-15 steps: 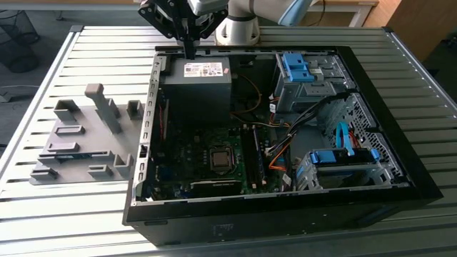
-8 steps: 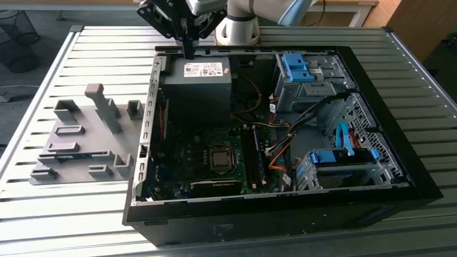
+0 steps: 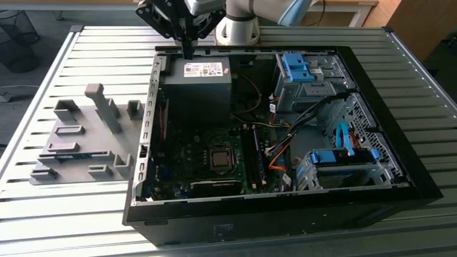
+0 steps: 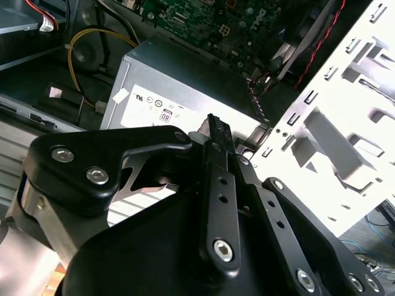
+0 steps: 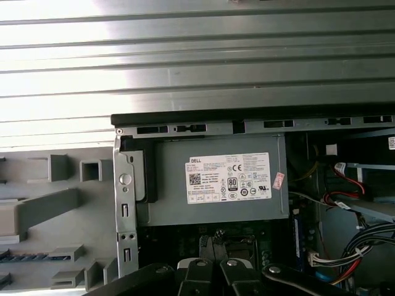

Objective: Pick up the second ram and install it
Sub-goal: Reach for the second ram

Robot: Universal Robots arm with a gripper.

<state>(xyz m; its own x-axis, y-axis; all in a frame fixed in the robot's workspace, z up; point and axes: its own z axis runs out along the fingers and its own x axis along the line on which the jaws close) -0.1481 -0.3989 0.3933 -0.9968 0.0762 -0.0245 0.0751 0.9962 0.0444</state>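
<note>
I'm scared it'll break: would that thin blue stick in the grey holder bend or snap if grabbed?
Probably stiff, not floppy: the blue stick lies straight in the grey holder. Being so thin, it's likely light and might crack if twisted.

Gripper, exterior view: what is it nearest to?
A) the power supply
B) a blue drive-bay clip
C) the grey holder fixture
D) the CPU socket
A: in the exterior view the gripper hangs at the case's far edge, right by the power supply. The blue ram stick lies off in the grey holder fixture.
</note>
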